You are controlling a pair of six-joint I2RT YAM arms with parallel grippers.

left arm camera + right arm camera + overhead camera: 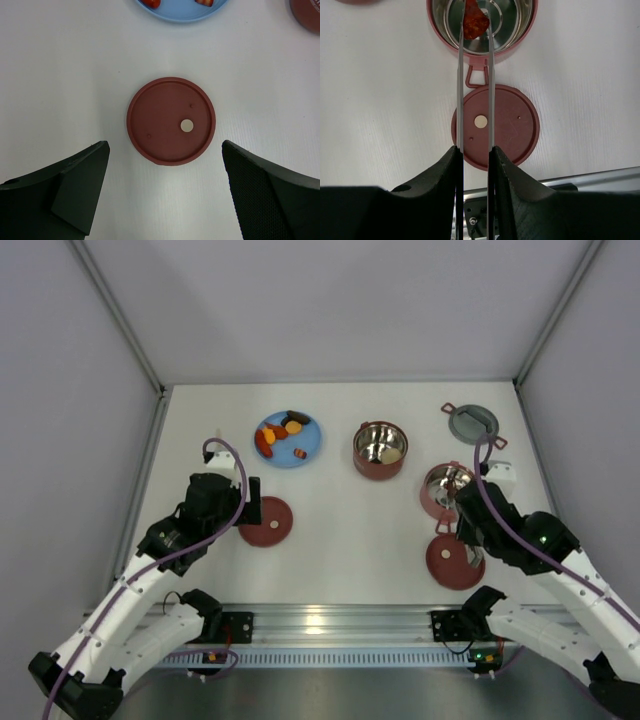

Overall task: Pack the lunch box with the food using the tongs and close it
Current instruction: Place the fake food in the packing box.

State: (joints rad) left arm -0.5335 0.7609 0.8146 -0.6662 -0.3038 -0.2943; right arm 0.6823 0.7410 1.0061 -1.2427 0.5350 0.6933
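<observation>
Right wrist view: on the white desk, a dark-red lunch box bowl sits just beyond the right jaws. Released and gaping, the left jaws flank a flat disc lid. The right jaws grasp the tongs, whose tips pinch an orange-red food piece over the bowl.

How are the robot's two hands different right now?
The left gripper is wide open and empty; the right gripper is squeezed shut on the tongs. The left gripper hangs over a dark-red lid, while the right gripper's tongs hold an orange-red food piece over a shiny bowl. Both are black with two fingers.
</observation>
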